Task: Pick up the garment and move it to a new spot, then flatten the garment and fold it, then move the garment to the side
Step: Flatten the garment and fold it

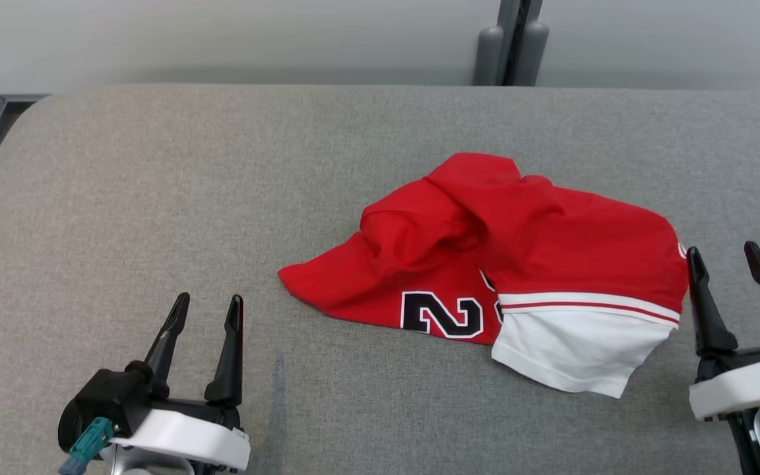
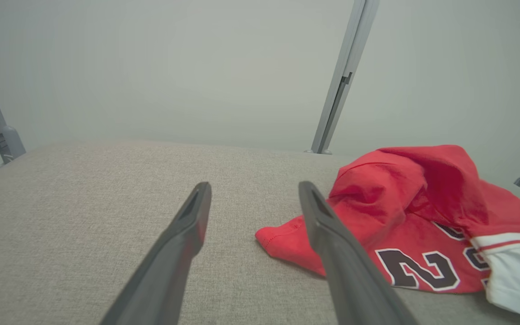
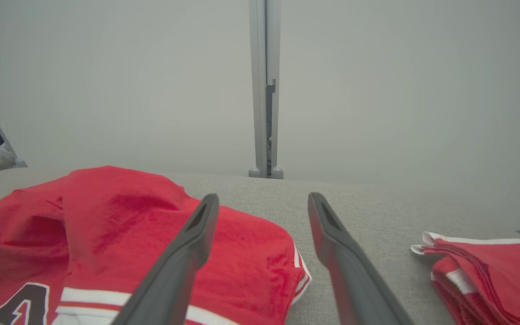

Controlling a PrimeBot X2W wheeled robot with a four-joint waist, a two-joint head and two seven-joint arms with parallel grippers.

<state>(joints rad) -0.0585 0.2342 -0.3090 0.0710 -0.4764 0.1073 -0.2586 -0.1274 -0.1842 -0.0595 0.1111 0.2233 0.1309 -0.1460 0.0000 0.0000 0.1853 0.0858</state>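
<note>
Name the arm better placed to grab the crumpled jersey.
Right, probably: the open right gripper sits almost against the jersey, while the open left gripper has a strip of bare table between.

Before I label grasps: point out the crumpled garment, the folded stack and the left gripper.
crumpled garment (image 1: 551,237), head view, red fold.
folded stack (image 3: 490,271), right wrist view, red top layer.
left gripper (image 1: 210,300), head view, between fingertips.

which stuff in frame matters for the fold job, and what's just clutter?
Job: crumpled red garment; left gripper and right gripper, both open; grey table.
Lying about: folded red stack at the table's right edge; grey post behind the table.
</note>
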